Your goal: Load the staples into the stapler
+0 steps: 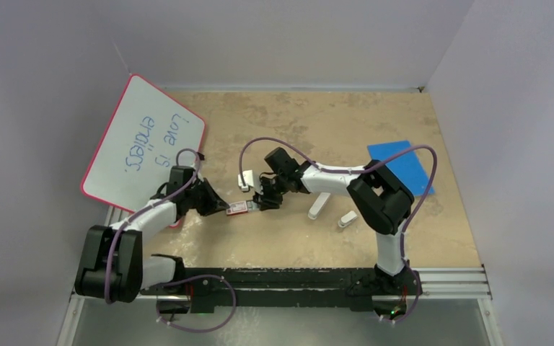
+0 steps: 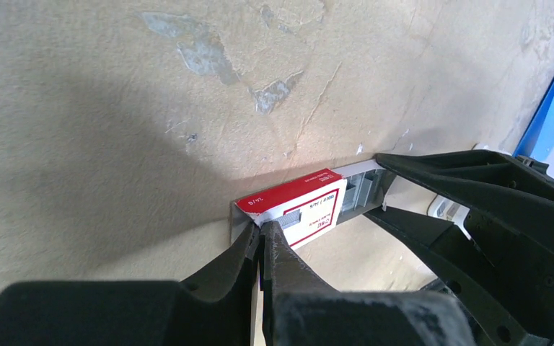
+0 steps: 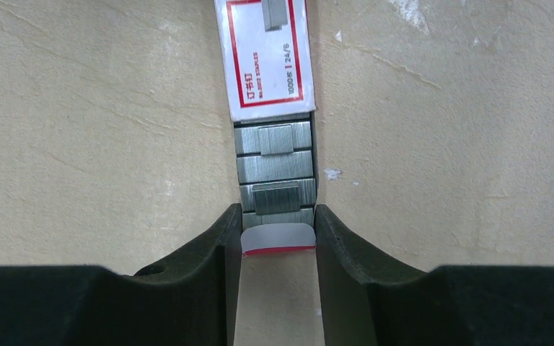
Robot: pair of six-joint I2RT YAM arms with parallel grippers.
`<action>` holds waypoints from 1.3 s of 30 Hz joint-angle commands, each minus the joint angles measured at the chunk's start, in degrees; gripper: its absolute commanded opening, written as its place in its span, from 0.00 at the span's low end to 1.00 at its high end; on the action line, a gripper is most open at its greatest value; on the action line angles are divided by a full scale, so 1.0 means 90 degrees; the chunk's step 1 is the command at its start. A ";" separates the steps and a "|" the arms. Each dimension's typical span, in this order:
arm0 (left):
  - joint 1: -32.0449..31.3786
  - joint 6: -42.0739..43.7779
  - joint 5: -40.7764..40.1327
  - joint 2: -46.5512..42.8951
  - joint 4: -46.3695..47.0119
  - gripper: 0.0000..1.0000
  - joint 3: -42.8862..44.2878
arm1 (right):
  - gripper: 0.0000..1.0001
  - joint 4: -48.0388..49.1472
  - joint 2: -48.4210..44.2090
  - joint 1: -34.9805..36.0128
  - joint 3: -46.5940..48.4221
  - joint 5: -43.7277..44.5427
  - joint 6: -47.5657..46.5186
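Observation:
The staples (image 3: 274, 169) are grey ribbed strips in a tray that sticks halfway out of a red-and-white box (image 3: 268, 58). My right gripper (image 3: 278, 216) is shut on the tray's free end, one finger on each side of the last strip. My left gripper (image 2: 269, 225) is shut on the end flap of the box (image 2: 303, 209), with the staples (image 2: 364, 191) showing beyond it. In the top view the box (image 1: 238, 207) lies between the left gripper (image 1: 223, 207) and the right gripper (image 1: 260, 204). The slim white stapler (image 1: 319, 205) lies on the table right of the right gripper, untouched.
A stubby white piece (image 1: 347, 219) lies right of the stapler. The small white piece (image 1: 246, 180) just behind the grippers is my right gripper's camera mount. A blue sheet (image 1: 404, 166) is at the right. A pink-rimmed whiteboard (image 1: 144, 144) leans at the left.

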 commanded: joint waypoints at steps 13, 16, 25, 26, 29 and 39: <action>0.0058 -0.0025 -0.1160 -0.0744 -0.0871 0.16 0.0183 | 0.59 -0.0766 -0.0116 -0.0277 0.0204 0.0693 0.0248; 0.0058 -0.0034 -0.1104 -0.0880 -0.1019 0.27 0.0324 | 0.68 -0.0686 -0.0276 -0.0275 0.0264 0.0407 0.0403; 0.0058 0.0047 -0.0938 -0.1193 -0.1635 0.45 0.1012 | 0.83 0.0172 -0.1343 -0.0652 0.0387 0.0243 0.2226; 0.0058 0.0062 -0.0918 -0.1282 -0.1684 0.47 0.1067 | 0.83 0.0322 -0.1470 -0.0792 0.0412 0.0287 0.2658; 0.0058 0.0209 -0.0775 -0.1533 -0.1831 0.50 0.1224 | 0.82 0.0845 -0.1818 -0.1027 0.0407 0.1026 0.3884; 0.0058 0.0973 0.0100 -0.2016 -0.1934 0.77 0.1511 | 0.96 0.2598 -0.2847 -0.0994 -0.0696 0.2428 0.6430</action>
